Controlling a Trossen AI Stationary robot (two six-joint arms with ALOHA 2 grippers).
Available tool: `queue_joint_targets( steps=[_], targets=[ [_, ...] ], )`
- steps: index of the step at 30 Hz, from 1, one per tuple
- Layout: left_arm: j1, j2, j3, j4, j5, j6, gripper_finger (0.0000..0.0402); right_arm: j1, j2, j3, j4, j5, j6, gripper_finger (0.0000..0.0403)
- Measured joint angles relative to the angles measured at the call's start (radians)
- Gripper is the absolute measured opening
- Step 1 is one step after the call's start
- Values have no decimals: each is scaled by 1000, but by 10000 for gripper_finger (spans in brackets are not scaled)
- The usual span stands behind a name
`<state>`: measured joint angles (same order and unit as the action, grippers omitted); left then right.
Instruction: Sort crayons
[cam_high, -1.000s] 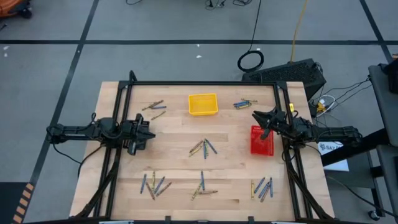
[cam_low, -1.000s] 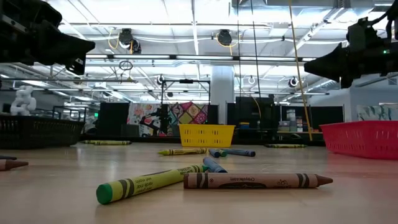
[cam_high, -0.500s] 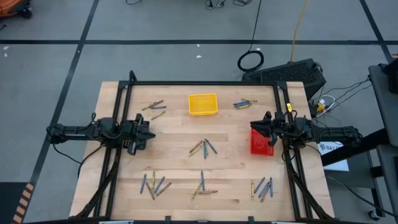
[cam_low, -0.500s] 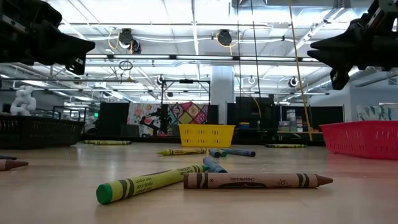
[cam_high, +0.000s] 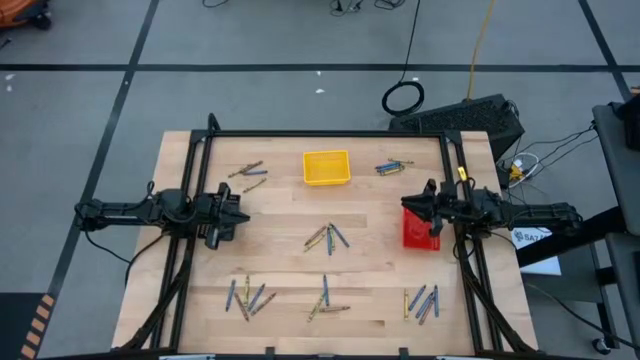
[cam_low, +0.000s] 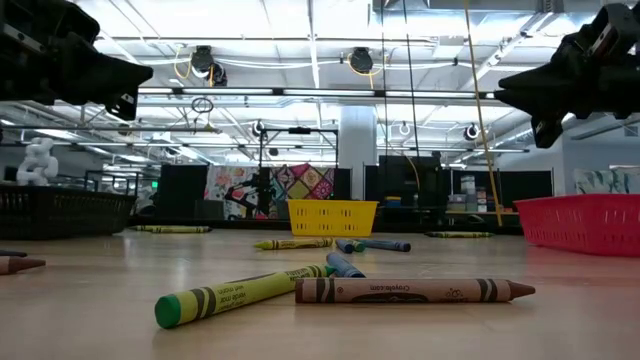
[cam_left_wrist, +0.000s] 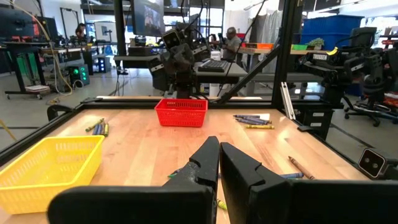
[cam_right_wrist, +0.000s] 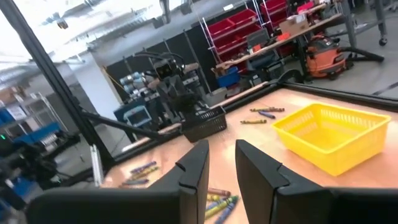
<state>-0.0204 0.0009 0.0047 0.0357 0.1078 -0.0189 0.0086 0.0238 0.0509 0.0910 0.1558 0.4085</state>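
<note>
Wooden table (cam_high: 370, 215), scattered crayons (cam_high: 327, 237), right tool (cam_high: 424, 208) over red tray (cam_high: 418, 236)

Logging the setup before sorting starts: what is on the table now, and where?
crayons: several loose clusters, blue, yellow and brown; table centre, both far corners, three near-edge groups
yellow tray: one, far centre
red tray: one, right side, under the right gripper
black tray: one, left side, beneath the left arm
table: one, light wood
left gripper: jaws shut, empty, hovering at left
right gripper: jaws slightly apart, empty, above red tray
</note>
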Motion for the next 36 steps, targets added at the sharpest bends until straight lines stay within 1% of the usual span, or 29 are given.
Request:
queue_joint_targets(
  steps=[6, 10, 11, 13, 15, 16, 21, 25, 30, 36],
  targets=[
    [0, 0, 0, 0, 0, 0, 19, 0, 0, 0, 1, 6, -109, 66],
    [0, 0, 0, 0, 0, 0, 19, 0, 0, 0, 2, 55, -165, 69],
    [0, 0, 0, 0, 0, 9, 19, 0, 0, 0, 2, 61, -182, 72],
    [0, 0, 0, 7, -2, 90, 19, 0, 0, 0, 2, 79, -208, 79],
    [0, 0, 0, 11, -7, 175, 19, 0, 0, 0, 2, 84, -215, 88],
    [0, 0, 0, 11, -7, 192, 19, 0, 0, 0, 2, 84, -215, 93],
    [0, 0, 0, 10, -7, 184, 19, 0, 0, 0, 2, 84, -213, 117],
    [0, 0, 0, 10, -7, 184, 19, 0, 0, 0, 2, 83, -213, 129],
    [0, 0, 0, 9, -7, 183, 19, 0, 0, 0, 1, 80, -213, 128],
    [0, 0, 0, 12, -7, 183, 19, 0, 0, 0, -17, 77, -215, 117]
  ],
)
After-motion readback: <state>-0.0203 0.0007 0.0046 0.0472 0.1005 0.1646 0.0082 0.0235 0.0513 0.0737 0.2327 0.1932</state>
